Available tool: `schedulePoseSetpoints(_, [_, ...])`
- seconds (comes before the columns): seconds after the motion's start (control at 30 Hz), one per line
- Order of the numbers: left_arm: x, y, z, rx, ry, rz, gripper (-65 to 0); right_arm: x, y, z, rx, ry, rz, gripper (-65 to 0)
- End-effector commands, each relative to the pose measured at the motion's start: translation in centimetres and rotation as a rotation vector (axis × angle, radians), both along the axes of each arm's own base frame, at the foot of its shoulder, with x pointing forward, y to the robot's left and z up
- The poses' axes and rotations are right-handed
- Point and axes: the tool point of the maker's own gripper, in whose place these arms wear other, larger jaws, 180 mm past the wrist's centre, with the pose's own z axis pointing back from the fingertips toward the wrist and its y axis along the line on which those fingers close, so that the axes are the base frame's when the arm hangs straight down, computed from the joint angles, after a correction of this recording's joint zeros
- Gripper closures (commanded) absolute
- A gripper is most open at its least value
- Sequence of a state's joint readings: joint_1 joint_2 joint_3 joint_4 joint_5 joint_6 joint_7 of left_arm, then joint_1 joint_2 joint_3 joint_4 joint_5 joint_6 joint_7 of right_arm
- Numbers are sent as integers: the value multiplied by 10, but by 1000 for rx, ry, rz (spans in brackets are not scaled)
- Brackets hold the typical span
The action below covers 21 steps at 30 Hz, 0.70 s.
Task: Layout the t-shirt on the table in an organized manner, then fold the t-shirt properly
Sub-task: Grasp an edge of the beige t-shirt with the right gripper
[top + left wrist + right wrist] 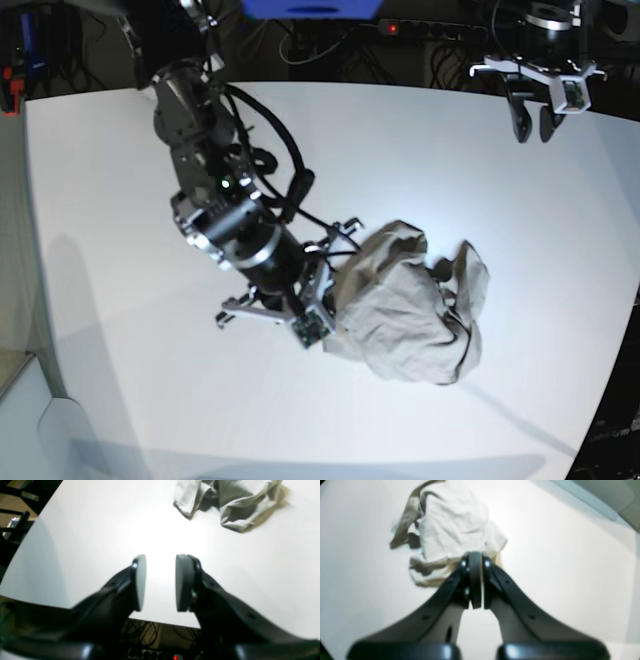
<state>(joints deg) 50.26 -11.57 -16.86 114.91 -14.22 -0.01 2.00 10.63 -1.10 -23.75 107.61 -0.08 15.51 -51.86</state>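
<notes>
— What does the table (120,200) look like?

— Wide, white and matte, with a bright glare patch in front of the left gripper (160,582) and soft arm shadows toward its near edge in the base view. Past the table's far edge the room is dark: tangled cables and a power strip (440,27) with a small red light.

— And the t-shirt (410,315)?

— Lying in a crumpled grey-beige heap on the table, toward its near right part in the base view, well apart from the far edge (folds and creases everywhere, no flat outline).

— The right gripper (475,580)?

— Raised over the heap's edge, its jaws pressed together. In its wrist view the tips overlap the cloth, but whether any fabric is pinched I cannot tell.

— The left one?

— Raised above the table's far right corner, well clear of the t-shirt. Its jaws stand partly apart with a plain gap between the pads, and nothing is in them.
</notes>
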Motion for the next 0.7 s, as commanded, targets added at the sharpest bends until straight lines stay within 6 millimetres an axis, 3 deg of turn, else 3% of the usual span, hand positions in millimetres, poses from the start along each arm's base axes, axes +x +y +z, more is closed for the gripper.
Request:
schedulePoseSetpoints(0.0, [2,1,8,7,-21,-1,-195,9,12,12,17,-34,31,-69])
schedulePoseSetpoints(0.13, [9,1,1,-1,21,2,-195,33,24,-15,-4,49,34,-215])
schedulePoseSetpoints(0.23, [9,1,-2,-3,40,4,-195,44,35,-27,23,54,48,-276])
schedulePoseSetpoints(0.5, [13,0,-1,-12,27,13,-195,67,38,-61,23,95,51,-277])
schedulePoseSetpoints(0.67, [21,-1,3,-15,4,13,-195,81,25,-70,35,116,9,-278])
